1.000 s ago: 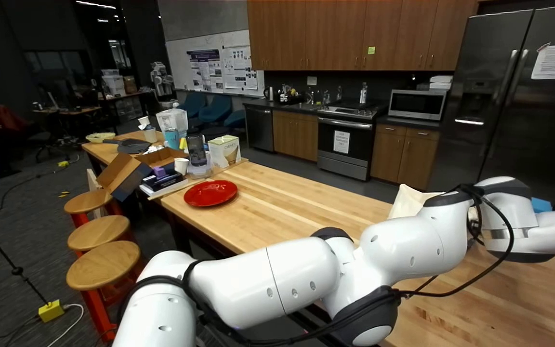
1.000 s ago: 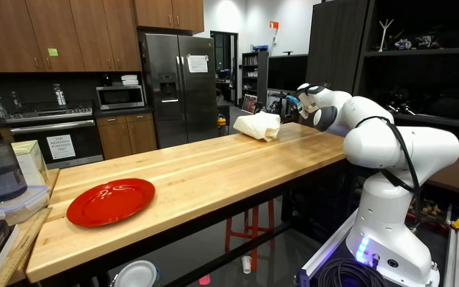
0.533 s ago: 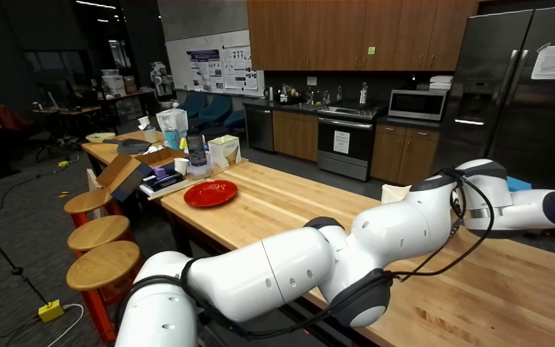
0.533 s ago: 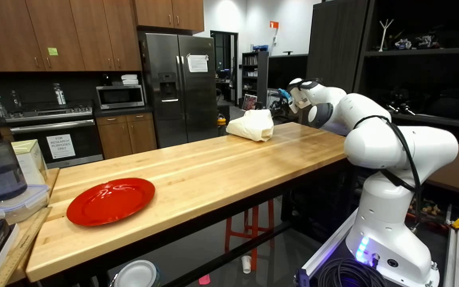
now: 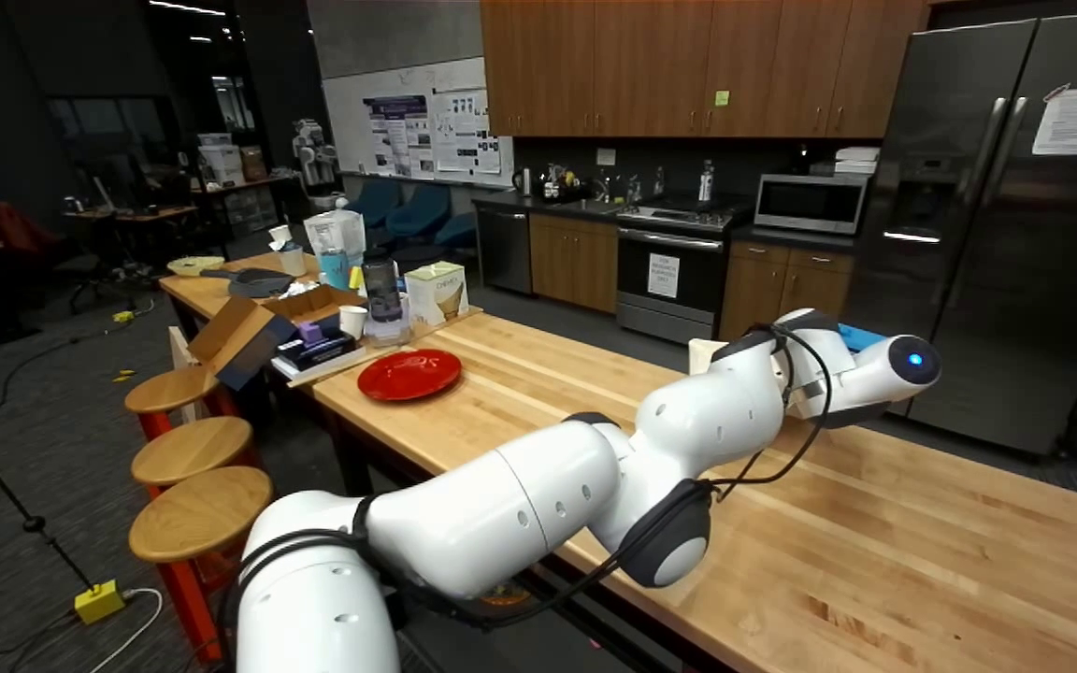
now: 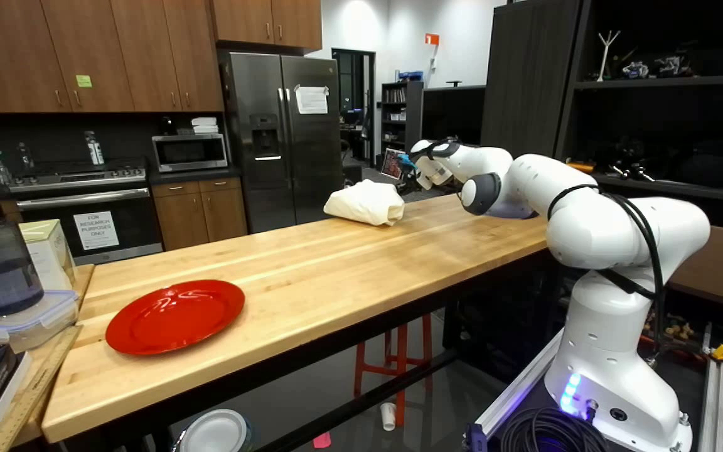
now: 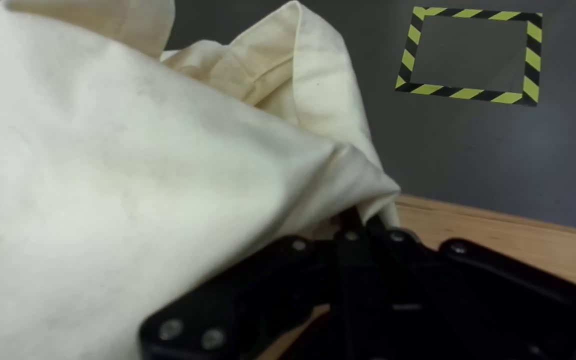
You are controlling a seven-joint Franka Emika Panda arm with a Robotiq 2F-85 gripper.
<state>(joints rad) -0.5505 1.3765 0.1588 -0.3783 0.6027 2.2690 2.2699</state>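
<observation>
pinching cream cloth bag (image 7: 143,190) in gripper (image 7: 364,223), jaws closed on bag's edge; contents hidden.

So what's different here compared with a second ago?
The cream cloth has shifted left in both exterior views, along the table toward the end with the red plate, and the arm has swung the same way. In the wrist view, the gripper pinches part of the cloth; when it took hold isn't shown. The red plate stayed put.
</observation>
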